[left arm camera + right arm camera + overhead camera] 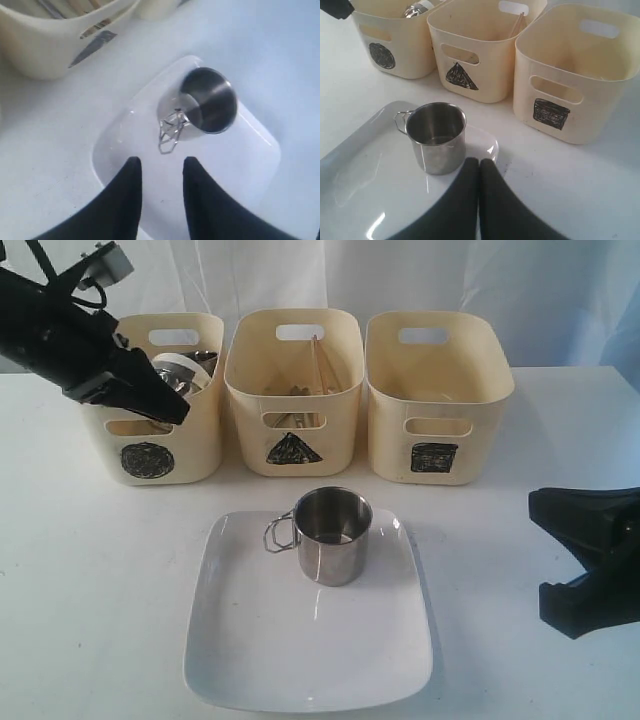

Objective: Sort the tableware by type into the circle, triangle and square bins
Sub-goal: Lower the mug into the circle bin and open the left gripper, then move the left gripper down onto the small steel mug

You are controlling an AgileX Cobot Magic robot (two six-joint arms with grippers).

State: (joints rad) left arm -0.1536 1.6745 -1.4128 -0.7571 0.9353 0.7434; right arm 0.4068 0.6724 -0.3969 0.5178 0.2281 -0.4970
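Left gripper (161,163) apart, right gripper (480,162) together; circle bin (196,432) holds white bowl (183,368), triangle bin (250,390) chopsticks (322,365).

Bare plate (260,640) rings the upright mug (333,540) on every side; bins (245,430) stand close behind it.

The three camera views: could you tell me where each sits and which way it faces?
Left wrist view: high on the left arm, looking down at the steel handled mug on the white square plate; left gripper shows, open.
Right wrist view: low, facing the mug and three cream plastic bins; right gripper shows, shut.
Exterior view: before the white table, facing the bins; both grippers show.
All share mug and plate.
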